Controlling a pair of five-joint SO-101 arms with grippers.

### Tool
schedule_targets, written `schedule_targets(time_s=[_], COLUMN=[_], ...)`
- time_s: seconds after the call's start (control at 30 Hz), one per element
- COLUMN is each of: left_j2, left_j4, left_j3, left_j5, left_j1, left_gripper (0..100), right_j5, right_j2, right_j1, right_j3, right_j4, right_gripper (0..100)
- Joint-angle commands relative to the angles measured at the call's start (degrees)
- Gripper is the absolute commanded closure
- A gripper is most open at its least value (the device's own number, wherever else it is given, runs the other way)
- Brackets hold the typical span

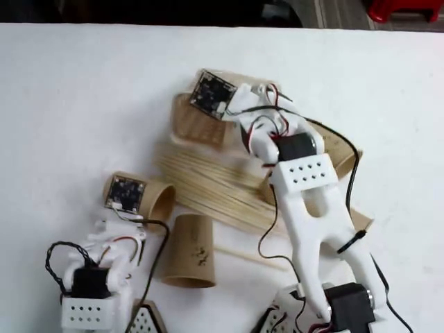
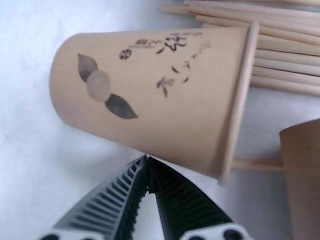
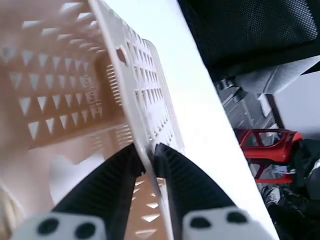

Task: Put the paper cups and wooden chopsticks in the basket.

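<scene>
A brown paper cup (image 2: 150,95) lies on its side on the white table, and my left gripper (image 2: 147,161) is shut and empty with its tips right at the cup's wall. From above, that cup (image 1: 161,202) sits partly under the left wrist. A second cup (image 1: 189,251) lies beside it. A bundle of wooden chopsticks (image 1: 215,187) is spread across the middle, also seen as chopsticks (image 2: 280,60) past the cup's rim. My right gripper (image 3: 147,152) is shut on the wall of the tan perforated basket (image 3: 145,100); the basket (image 1: 198,125) lies farther back.
One loose chopstick (image 1: 250,257) lies near the second cup. Another tan, cup-like object (image 1: 340,149) shows behind the right arm. The table's far edge (image 1: 139,25) runs along the back, with a red object (image 1: 406,8) on the floor beyond.
</scene>
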Motion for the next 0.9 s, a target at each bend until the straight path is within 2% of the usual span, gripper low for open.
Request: schedule_targets(time_s=[0.0,0.4,0.7,0.87], left_j2=[0.0,0.0,0.0,0.0], left_j4=[0.3,0.3,0.3,0.3], left_j3=[-0.3,-0.3,-0.3,-0.3], left_j5=[0.4,0.4,0.4,0.4], left_j1=[0.0,0.0,0.0,0.0], left_gripper=[98,98,98,98], right_j5=[0.0,0.4,3.2,3.2], right_j2=[-4.0,-4.0,-4.1,-3.5], right_j1=[-1.0,-4.2,-4.0,-3.6], right_j3=[-7.4,-16.8,-20.4,-21.5], right_j4=[7.7,24.6,31.1,31.3], right_gripper=[97.7,97.7,97.8,97.4])
